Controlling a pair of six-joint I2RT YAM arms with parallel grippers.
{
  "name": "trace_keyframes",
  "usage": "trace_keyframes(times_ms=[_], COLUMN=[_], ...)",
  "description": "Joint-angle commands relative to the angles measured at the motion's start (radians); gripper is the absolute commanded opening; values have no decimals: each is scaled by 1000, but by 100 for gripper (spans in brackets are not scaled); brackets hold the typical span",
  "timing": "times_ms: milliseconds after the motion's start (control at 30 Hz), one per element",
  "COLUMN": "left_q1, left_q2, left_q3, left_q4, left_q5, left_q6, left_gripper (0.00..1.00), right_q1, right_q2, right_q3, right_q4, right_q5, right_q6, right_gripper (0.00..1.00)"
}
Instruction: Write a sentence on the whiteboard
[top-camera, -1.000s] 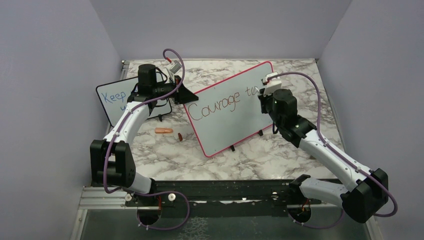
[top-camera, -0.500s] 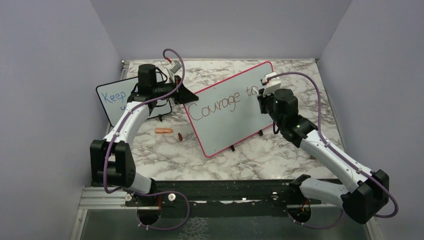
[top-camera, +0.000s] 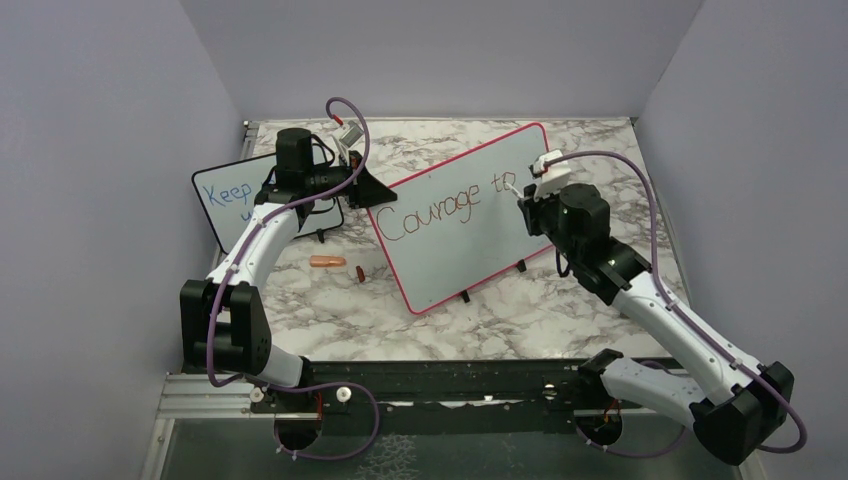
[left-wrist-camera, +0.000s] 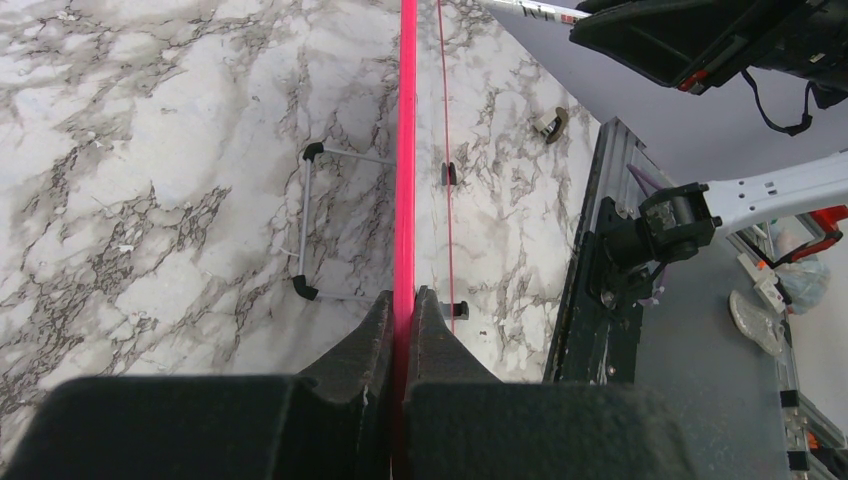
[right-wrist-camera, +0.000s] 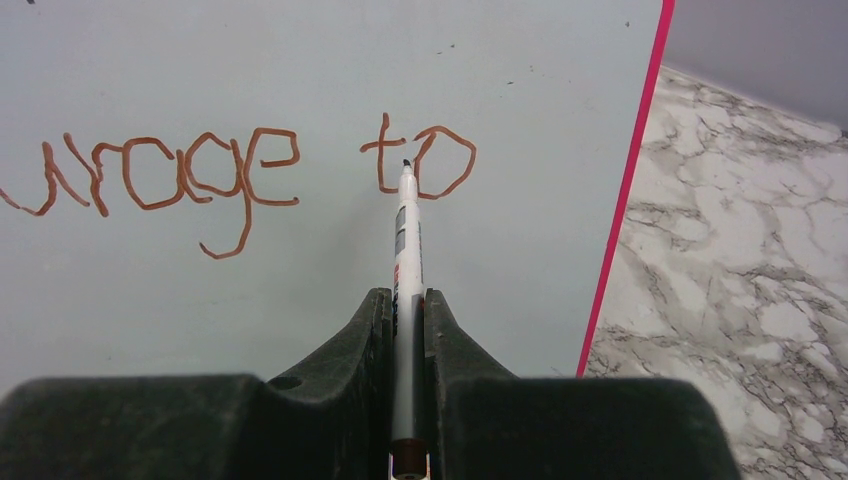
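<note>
My right arm has swung out to the right since a second ago, baring a finished "to"; my right hand (right-wrist-camera: 405, 300) is clenched on the marker (right-wrist-camera: 407, 235), whose tip, seen best from that wrist, sits between the t and the o; the sentence (top-camera: 440, 208) reads "Courage to" on the whiteboard (top-camera: 460, 255), propped on the worktop (top-camera: 330, 310); my left hand (left-wrist-camera: 403, 305) pinches its red frame, seen edge-on from that wrist.

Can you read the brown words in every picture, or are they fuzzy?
Right wrist view: words sharp and big, marker tip close to them. Top view: small but readable on the whiteboard. Left wrist view: no words, only the red edge.
</note>
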Motion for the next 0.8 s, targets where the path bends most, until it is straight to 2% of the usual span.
trace_keyframes(times_ms=[0, 400, 533, 767], left_q1=[-21, -21, -21, -21], left_q2=[33, 13, 13, 11], left_q3=[-28, -28, -28, -31], left_q4=[-88, -89, -84, -78], left_q5=[-95, -126, -137, -145], left_q6=[89, 80, 70, 65], left_gripper=[0, 0, 0, 0], right_q1=[10, 107, 193, 426], right_q2=[-37, -73, -70, -38], right_q3=[8, -32, -54, -94], right_q4=[-52, -65, -55, -1], right_q5=[-55, -36, 37, 246], right_q6=[25, 74, 110, 127], right_gripper=[1, 1, 1, 1])
